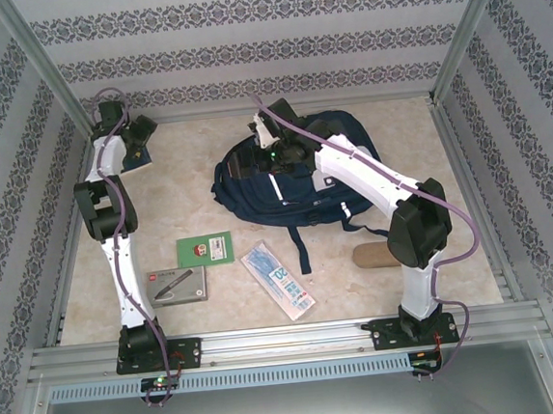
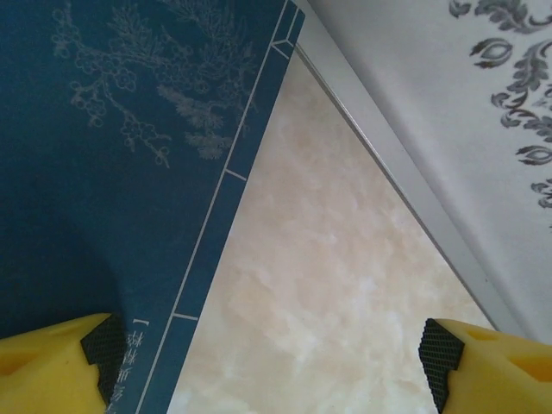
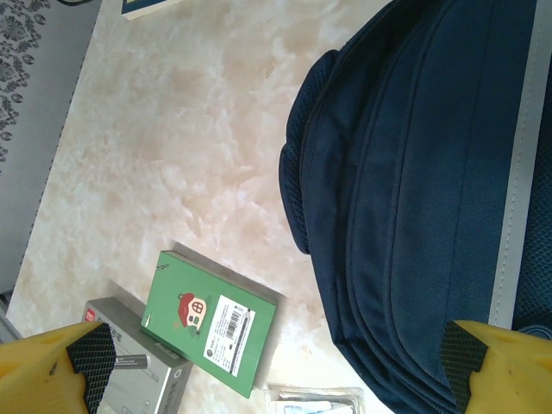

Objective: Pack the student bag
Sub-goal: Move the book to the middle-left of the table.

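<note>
Both gape wide: right jaws above the student bag [image 1: 251, 192], left jaws well apart.

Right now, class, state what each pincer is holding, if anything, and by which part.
Nothing is held. The left pincer stands open over the edge of the blue book. The right pincer stands open over the edge of the student bag.

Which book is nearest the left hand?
The dark teal book with the white blossom drawing, directly beneath the left hand; the green notebook lies far off, mid-table.
</note>
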Robot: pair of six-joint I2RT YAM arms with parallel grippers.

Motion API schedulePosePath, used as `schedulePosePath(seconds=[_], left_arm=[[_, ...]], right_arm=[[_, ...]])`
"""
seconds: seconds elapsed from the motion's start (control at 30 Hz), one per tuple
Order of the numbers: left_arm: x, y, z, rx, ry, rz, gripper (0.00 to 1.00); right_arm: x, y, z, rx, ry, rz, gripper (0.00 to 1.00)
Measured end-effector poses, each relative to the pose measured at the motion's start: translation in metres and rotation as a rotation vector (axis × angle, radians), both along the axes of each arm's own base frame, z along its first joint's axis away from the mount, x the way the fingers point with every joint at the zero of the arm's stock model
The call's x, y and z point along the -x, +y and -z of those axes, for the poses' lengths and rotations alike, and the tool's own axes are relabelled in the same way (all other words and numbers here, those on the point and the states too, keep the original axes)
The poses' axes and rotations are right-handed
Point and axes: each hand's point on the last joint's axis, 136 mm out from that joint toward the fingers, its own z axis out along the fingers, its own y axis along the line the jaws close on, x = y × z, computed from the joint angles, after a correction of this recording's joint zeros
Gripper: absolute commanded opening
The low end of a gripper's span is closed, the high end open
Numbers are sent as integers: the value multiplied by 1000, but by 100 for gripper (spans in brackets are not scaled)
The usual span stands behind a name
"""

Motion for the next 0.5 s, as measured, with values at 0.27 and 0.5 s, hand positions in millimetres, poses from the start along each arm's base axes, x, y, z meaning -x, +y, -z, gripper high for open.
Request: schedulePosePath(seconds=[0.27,0.5], left_arm=[[40,-25,6,99,33,-11,88],[112,-73,7,200,60,-24,88]], right_arm=[[4,9,-8,-10,-14,-19,98],[-5,26,-9,-29,-24,-31,98]])
